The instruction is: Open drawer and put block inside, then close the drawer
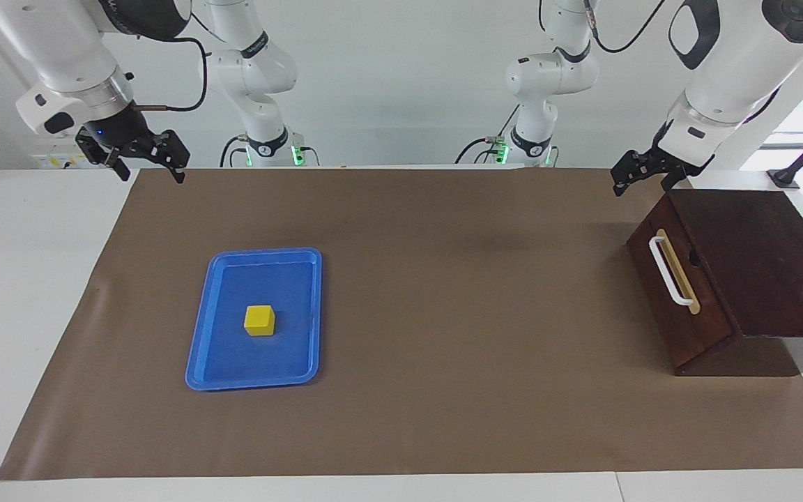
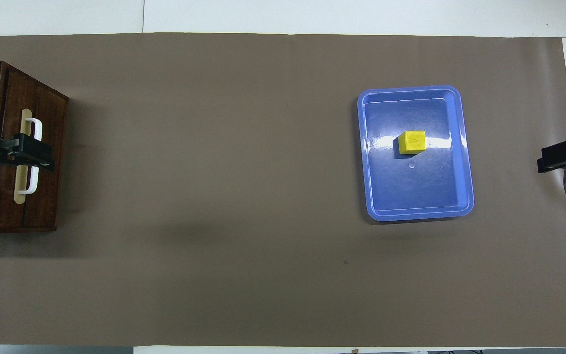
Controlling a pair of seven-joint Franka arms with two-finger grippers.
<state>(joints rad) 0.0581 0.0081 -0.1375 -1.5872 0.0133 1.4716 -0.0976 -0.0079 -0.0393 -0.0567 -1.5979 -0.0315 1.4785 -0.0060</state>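
The blue tray [image 1: 254, 319] lies on the brown mat [image 1: 443, 314] of the counter, with the block [image 1: 259, 320] in it and nothing around it. The right claw [image 1: 147, 159], spread and empty, hangs over the mat's edge, well apart from the tray. The left claw [image 1: 642, 171], spread too, hangs above the shut drawer [image 1: 677, 293], whose white handle [image 1: 670, 271] faces the tray, long axis level.

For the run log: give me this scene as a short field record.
drawer: shut, white handle untouched
block: yellow cube in the blue tray, toward the right arm's end
left gripper: open, raised above the middle of the box's handle side
right gripper: open, raised over the brown mat's edge
task: not begun
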